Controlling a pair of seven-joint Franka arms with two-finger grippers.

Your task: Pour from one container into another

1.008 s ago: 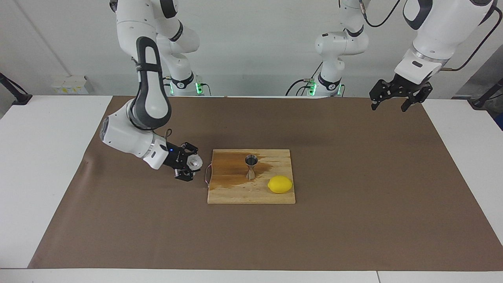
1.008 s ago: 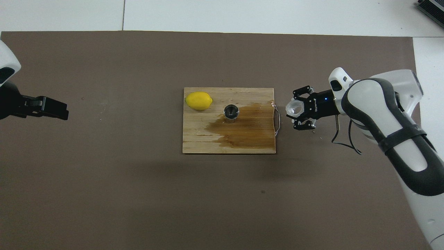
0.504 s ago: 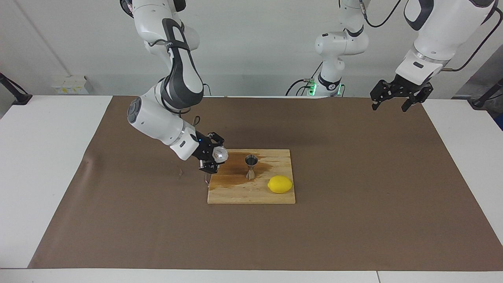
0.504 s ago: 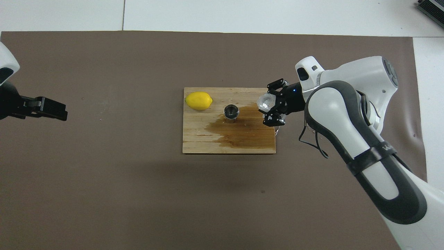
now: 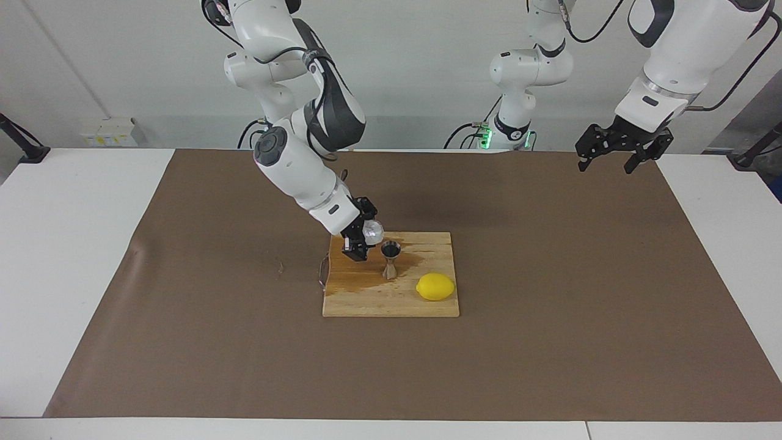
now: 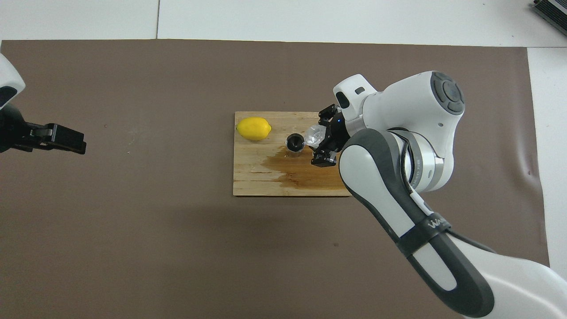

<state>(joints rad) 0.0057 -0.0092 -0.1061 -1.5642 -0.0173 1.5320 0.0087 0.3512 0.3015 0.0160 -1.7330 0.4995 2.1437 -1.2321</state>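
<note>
My right gripper [image 5: 365, 236] is shut on the small translucent whitish cup [image 5: 373, 231] and holds it just above and beside the rim of the steel jigger [image 5: 390, 258]. The jigger stands upright on the wooden cutting board [image 5: 391, 302]. In the overhead view the cup [image 6: 315, 134] lies next to the jigger's mouth [image 6: 295, 142], on the side toward the right arm's end, with the right gripper [image 6: 322, 141] around it. My left gripper [image 5: 613, 157] is open and empty, waiting high over the left arm's end of the table; it also shows in the overhead view [image 6: 66, 139].
A yellow lemon [image 5: 435, 286] lies on the board, toward the left arm's end and farther from the robots than the jigger. A dark wet stain [image 6: 301, 168] covers part of the board. A brown mat [image 5: 550, 342] covers the table.
My right arm has risen and swung the cup from over the mat, past the board's edge, to right beside the jigger's rim. The left arm has not moved.
</note>
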